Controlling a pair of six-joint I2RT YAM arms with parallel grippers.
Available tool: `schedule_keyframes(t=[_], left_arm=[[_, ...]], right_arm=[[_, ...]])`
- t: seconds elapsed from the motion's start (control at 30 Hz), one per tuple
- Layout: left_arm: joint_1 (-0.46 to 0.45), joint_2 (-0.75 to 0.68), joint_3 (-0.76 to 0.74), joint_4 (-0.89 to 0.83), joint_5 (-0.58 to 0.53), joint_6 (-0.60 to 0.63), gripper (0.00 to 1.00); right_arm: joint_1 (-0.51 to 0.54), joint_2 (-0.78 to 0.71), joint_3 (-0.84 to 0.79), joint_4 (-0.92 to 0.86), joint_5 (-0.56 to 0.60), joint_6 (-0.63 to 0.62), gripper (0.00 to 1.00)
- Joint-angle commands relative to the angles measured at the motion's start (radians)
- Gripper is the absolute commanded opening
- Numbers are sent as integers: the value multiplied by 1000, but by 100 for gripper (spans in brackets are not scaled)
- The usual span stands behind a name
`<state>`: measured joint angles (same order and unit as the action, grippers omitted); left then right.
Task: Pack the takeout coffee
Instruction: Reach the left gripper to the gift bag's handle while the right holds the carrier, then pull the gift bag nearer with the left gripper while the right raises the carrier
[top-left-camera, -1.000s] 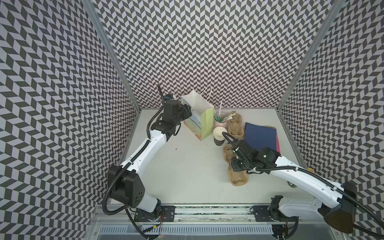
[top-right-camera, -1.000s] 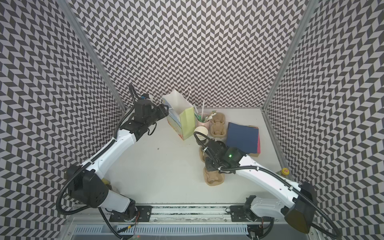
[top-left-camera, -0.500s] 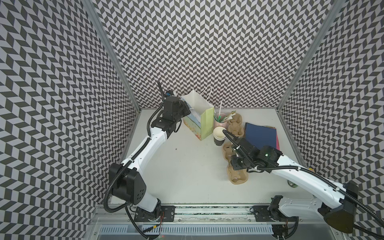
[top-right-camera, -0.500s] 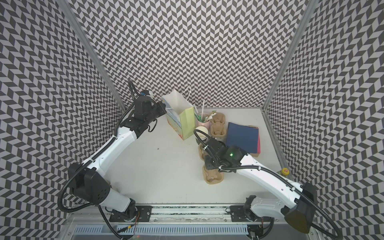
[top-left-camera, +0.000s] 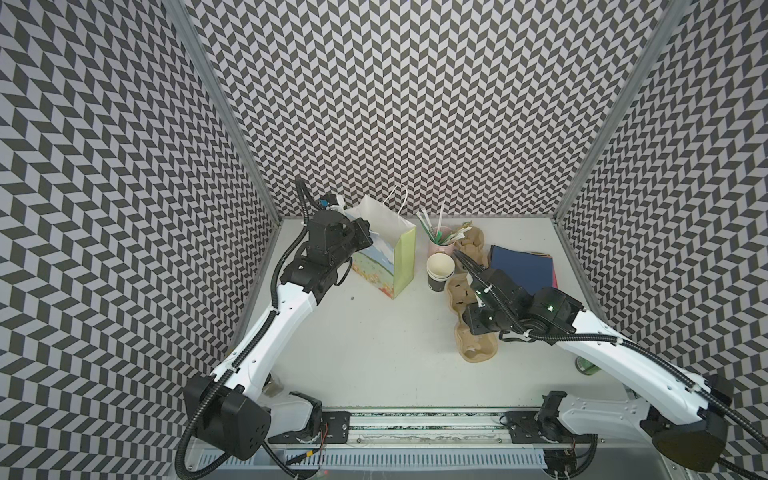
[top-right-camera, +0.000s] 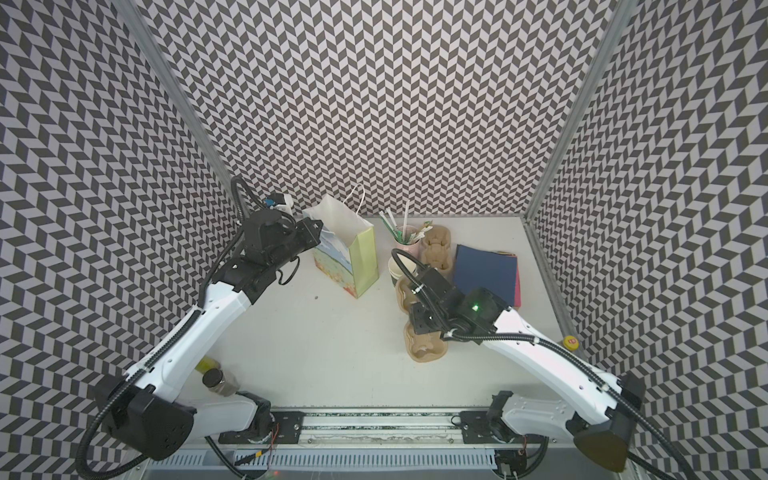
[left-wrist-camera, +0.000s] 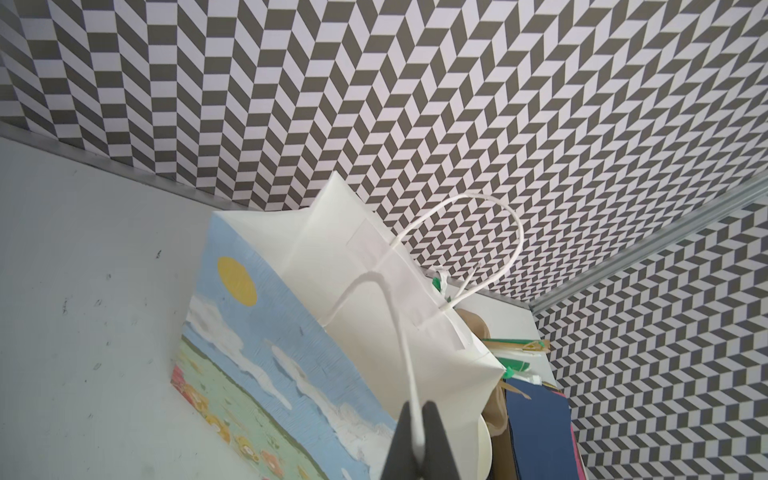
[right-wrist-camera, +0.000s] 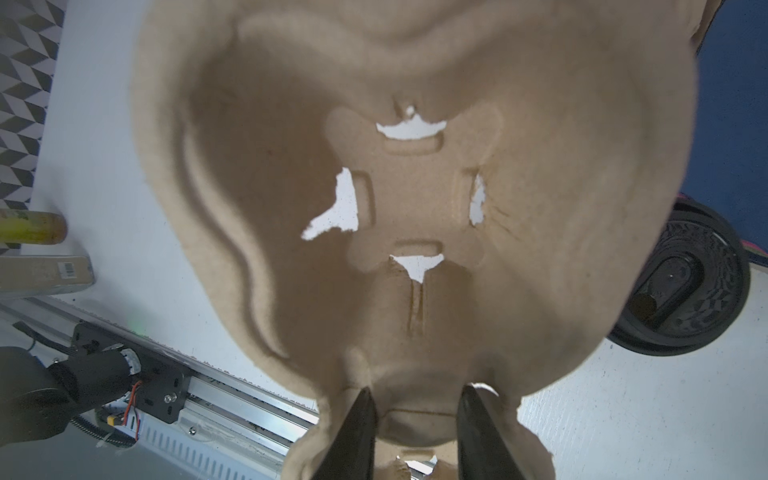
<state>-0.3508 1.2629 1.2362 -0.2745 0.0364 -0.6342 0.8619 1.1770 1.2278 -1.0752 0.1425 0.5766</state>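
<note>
left gripper (left-wrist-camera: 415, 432) pinched tight on cord handle (left-wrist-camera: 399, 332) of gift bag (top-left-camera: 384, 266), guessing to keep mouth open. right gripper (right-wrist-camera: 415, 415) clamped on pulp cup carrier (right-wrist-camera: 415, 187) ridge, probably readying it for cup. coffee cup (top-left-camera: 439, 272) stands lidless between bag and carrier, black lid (right-wrist-camera: 681, 286) beside carrier.

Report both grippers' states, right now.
Left gripper: closed on the gift bag's white handle.
Right gripper: closed on the pulp cup carrier, pinching its middle ridge.
</note>
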Motion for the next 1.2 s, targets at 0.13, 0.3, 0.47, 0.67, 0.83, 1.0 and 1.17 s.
schedule_keyframes(t=[0.13, 0.3, 0.47, 0.67, 0.83, 1.0, 1.17], left_arm=[[-4, -157, -101, -37, 87, 11, 0], [-52, -244, -157, -48, 128, 5, 0], [-96, -319, -219, -64, 140, -10, 0], [-139, -394, -307, -2, 203, -7, 0], [-154, -437, -367, 85, 274, 47, 0], [-153, -451, -408, 111, 366, 88, 0], [-150, -492, -432, 75, 371, 142, 0]], right_arm=[[5, -23, 56, -41, 20, -8, 31], [5, -21, 90, -57, 20, -12, 31], [6, -24, 121, -75, 16, -12, 31], [7, -26, 156, -93, 21, -13, 31], [8, -25, 195, -108, 21, -17, 31], [7, -19, 227, -120, 20, -25, 31], [8, -6, 266, -131, 19, -38, 31]])
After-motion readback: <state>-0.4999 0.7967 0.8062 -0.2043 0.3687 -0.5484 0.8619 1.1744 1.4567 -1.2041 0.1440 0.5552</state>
